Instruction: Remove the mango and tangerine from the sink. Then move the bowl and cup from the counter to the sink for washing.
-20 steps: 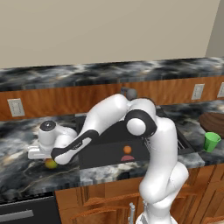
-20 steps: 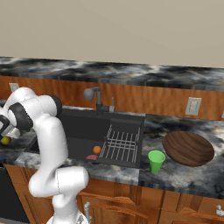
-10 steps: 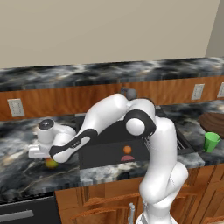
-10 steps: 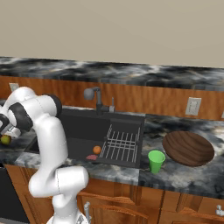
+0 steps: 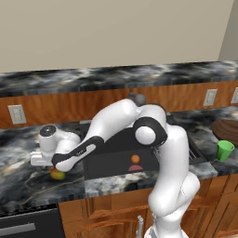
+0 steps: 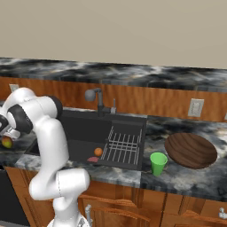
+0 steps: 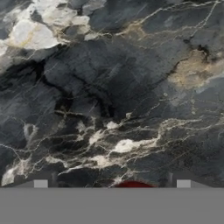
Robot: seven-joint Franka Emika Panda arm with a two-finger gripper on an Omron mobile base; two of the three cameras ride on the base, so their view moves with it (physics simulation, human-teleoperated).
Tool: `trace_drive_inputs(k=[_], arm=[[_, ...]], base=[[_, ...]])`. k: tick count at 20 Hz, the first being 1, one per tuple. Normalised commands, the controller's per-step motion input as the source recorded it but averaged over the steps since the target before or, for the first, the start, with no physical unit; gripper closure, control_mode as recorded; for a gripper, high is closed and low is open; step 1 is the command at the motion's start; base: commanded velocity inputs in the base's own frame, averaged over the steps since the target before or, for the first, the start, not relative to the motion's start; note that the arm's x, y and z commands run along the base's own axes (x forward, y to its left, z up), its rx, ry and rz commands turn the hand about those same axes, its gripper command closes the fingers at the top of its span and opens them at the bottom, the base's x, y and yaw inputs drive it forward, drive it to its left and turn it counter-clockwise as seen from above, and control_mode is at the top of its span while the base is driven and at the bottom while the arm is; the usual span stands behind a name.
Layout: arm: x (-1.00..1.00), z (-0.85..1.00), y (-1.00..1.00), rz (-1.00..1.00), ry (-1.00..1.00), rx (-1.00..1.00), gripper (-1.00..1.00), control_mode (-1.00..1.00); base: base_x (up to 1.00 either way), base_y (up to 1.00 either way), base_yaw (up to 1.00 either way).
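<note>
We see the mango point(image 5: 57, 174) on the tabletop point(image 5: 28, 181) left of the sink point(image 5: 116, 160), under our hand. Whether the fingers grip it we cannot tell. The tangerine point(image 6: 98, 152) lies in the sink

beige wall point(image 5: 116, 28) | marble counter point(image 6: 186, 179) | wood cabinets point(image 5: 107, 214)

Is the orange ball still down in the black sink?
Yes, the tangerine lies on the floor of the sink, beside the wire rack.
</note>
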Motion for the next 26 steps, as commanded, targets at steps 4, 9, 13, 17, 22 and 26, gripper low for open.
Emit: trace_drive_inputs(k=[4,9,13,17,22,26], arm=[[-0.02,0.22,-0.17,-0.05,-0.06,-0.01,-1.0,-1.0],[-0.05,0.23,-0.22,-0.02,-0.09,-0.03,-1.0,-1.0],[-0.11,0.16,-0.29,0.0,-0.05,0.0,-1.0,-1.0],[-0.15,0.19,-0.32,0.0,-0.02,0.0,-1.0,-1.0],[-0.17,0.21,-0.37,0.0,0.0,0.0,-1.0,-1.0],[-0.15,0.19,-0.34,0.0,0.0,0.0,-1.0,-1.0]], base=[[0.0,0.0,0.0],[0.0,0.0,0.0],[0.0,0.0,0.0],[0.0,0.0,0.0],[0.0,0.0,0.0],[0.0,0.0,0.0]])
